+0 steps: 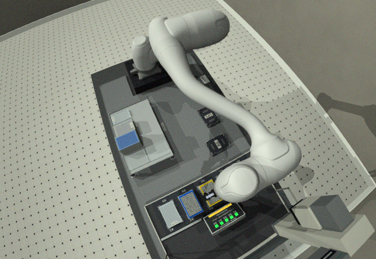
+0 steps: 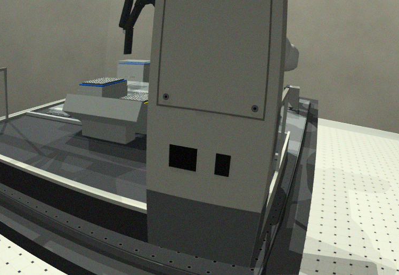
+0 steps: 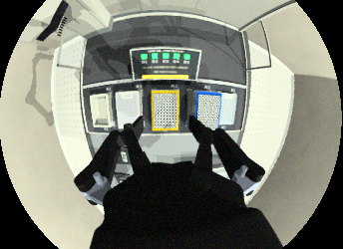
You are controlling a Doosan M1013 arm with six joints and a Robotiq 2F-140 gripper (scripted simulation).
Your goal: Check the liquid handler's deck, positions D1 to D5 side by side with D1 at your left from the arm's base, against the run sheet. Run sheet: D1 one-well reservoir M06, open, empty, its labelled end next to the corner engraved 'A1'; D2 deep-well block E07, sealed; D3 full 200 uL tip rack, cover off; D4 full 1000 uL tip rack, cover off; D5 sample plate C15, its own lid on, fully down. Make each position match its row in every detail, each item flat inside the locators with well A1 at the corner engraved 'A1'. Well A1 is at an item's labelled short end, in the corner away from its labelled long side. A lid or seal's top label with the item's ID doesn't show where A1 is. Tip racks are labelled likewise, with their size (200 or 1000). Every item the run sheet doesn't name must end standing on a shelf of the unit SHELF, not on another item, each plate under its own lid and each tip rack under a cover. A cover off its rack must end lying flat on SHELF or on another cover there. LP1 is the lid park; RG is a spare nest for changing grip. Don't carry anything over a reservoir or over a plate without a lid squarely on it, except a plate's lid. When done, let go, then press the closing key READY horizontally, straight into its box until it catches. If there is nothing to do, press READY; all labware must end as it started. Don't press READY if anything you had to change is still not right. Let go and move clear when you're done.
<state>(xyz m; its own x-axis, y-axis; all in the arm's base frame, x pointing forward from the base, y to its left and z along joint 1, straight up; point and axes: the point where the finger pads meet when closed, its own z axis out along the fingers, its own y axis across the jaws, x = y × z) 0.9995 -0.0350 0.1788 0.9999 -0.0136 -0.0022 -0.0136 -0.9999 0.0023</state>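
Note:
My gripper is open and empty, raised above the deck over D3. Below it stands the yellow-rimmed tip rack, uncovered and full of tips; in the top view my wrist hides part of it. To its right in the wrist view is the blue-rimmed tip rack at D4, also uncovered. Beyond that a pale lidded plate sits at D5. At D2 is a pale item and at D1 a white-walled item; my arm hides both in the top view.
A status panel with several green lights lies behind the deck. SHELF holds a blue-covered rack and two pale items. Two dark nests lie mid-table. A tall grey column blocks the exterior view.

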